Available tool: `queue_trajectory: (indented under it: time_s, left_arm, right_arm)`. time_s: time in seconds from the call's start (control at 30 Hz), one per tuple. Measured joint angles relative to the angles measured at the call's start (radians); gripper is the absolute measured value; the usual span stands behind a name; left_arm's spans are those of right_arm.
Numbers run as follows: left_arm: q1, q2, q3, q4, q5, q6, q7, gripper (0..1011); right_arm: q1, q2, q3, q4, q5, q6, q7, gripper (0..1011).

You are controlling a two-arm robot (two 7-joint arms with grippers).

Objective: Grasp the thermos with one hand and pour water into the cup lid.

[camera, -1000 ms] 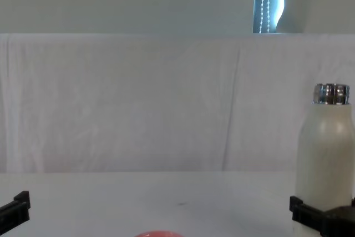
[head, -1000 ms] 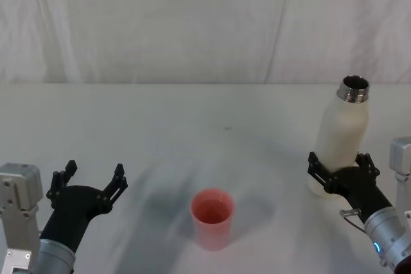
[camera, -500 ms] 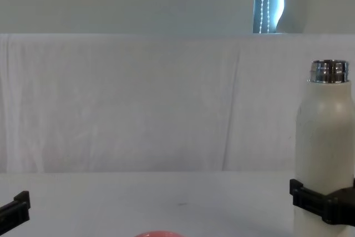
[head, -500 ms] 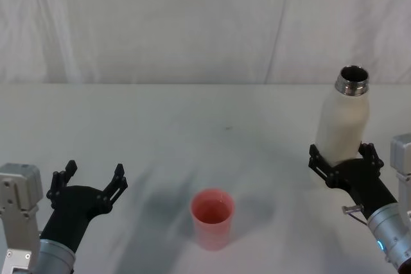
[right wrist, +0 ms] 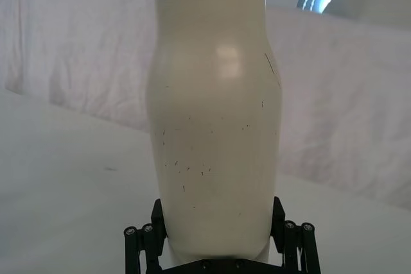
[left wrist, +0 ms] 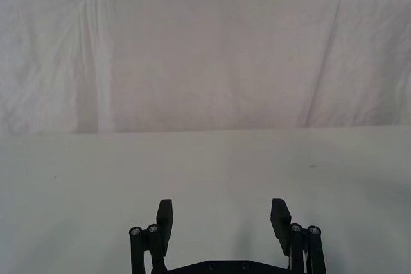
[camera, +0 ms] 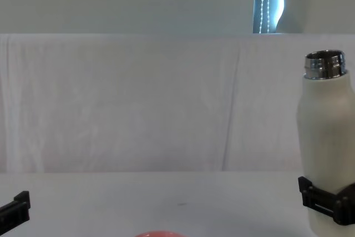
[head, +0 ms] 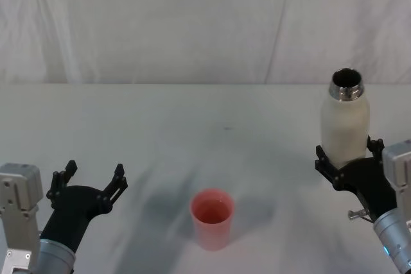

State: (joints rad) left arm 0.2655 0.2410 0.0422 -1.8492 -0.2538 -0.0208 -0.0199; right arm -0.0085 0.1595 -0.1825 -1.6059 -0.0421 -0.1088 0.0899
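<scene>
Head view: my right gripper (head: 349,166) is clamped around the lower body of the thermos (head: 345,123), holding it upright at the right side of the worktop (head: 192,126), mouth uncapped and dark. The cup lid (head: 212,218) stands open side up near the front centre, well apart from the thermos. My left gripper (head: 88,184) sits at the front left with its fingers spread wide, gripping nothing. Left wrist view: the left gripper (left wrist: 223,216) has its two fingers well apart over bare white worktop (left wrist: 205,165). Right wrist view: the right gripper (right wrist: 218,226) has a finger pressed to each side of the thermos (right wrist: 215,126); the cream body carries fine dark specks and a short scratch, and I can read no brand, label or writing on it. Chest view: the thermos (camera: 327,137) stands at the right edge with the right gripper (camera: 330,203) banding its lower part; the cup lid (camera: 157,234) shows its pink rim at the bottom edge.
</scene>
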Motion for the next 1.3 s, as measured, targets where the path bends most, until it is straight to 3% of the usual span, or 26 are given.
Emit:
queue_trajectory:
  time_s: [0.4, 0.97, 1.2, 1.3]
  left_arm:
    - [0.0, 0.0, 0.0, 0.0, 0.0, 0.0, 0.0, 1001]
    - [0.0, 0.0, 0.0, 0.0, 0.0, 0.0, 0.0, 1001]
    - [0.0, 0.0, 0.0, 0.0, 0.0, 0.0, 0.0, 1001]
    - [0.0, 0.0, 0.0, 0.0, 0.0, 0.0, 0.0, 1001]
  right_arm:
    - [-0.035, 0.004, -0.012, -0.026, -0.164, -0.04, -0.053, 959]
    - [-0.077, 0.022, -0.018, -0.054, -0.314, -0.074, -0.101, 959]
    - [-0.096, 0.037, -0.031, -0.062, -0.398, -0.094, -0.136, 959]
    - [-0.104, 0.049, -0.041, -0.066, -0.458, -0.105, -0.169, 959]
